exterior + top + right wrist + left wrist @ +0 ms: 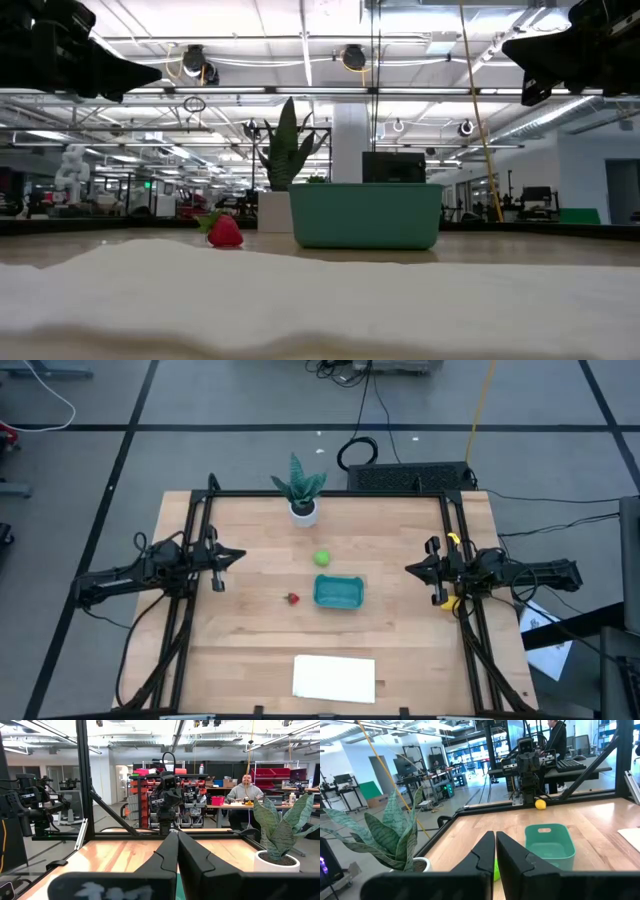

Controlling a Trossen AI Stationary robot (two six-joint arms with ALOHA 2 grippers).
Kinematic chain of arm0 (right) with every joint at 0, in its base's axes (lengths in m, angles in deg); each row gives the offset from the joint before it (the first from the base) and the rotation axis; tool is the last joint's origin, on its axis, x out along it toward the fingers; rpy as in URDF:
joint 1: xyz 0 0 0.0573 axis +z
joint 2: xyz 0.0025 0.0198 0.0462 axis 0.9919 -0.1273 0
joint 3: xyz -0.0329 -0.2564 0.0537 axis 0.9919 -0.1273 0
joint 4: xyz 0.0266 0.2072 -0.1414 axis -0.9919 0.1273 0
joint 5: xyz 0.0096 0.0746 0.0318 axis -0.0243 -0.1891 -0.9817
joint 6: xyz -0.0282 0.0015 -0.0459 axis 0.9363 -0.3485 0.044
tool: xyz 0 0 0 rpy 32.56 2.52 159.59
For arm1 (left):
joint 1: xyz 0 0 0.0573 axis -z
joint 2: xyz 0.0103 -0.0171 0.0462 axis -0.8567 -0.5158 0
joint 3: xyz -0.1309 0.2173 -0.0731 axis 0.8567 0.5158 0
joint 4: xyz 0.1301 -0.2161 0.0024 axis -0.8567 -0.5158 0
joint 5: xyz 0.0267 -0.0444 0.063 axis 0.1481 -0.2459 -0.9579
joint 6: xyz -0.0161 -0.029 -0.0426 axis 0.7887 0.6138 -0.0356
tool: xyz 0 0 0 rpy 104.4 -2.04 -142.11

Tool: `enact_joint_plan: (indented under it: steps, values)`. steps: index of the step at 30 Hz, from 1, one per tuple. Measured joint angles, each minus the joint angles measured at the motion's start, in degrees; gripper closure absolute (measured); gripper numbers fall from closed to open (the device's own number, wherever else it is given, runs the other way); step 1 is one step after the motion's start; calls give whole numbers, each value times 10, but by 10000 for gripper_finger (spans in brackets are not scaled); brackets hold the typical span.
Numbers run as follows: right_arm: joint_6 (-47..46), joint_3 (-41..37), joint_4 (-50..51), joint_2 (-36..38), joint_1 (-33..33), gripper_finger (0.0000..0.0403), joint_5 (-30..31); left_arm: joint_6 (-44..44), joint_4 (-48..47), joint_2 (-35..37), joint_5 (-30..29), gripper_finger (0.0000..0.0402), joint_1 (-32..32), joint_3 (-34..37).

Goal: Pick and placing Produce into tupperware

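The lime-green ball (321,558) rests on the wooden table just beyond the teal tupperware (338,592), which sits near the table's middle and holds nothing I can see. The red strawberry (292,598) lies left of the tupperware (366,215) and shows in the low view too (224,232). The yellow lemon (452,602) lies by the table's right edge, below the right arm (540,804). My left gripper (235,555) hovers shut over the table's left part. My right gripper (410,568) hovers shut over the right part. Both point toward the middle.
A potted plant (302,495) in a white pot stands near the far edge. A flat white sheet (334,678) lies at the near edge. A black frame (200,520) borders the table. A person (245,790) sits at a desk beyond the table.
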Motion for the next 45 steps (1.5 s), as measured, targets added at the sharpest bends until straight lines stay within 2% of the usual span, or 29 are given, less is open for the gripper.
enact_joint_plan:
  steps: [23,35,45]
  values:
    - [0,0,0,0,0,403,0,0,0,0,0,380,0,0]
    - [-34,0,0,0,0,403,0,1,27,0,0,380,0,0]
    - [-12,0,-2,0,0,403,0,73,63,0,0,380,0,0]
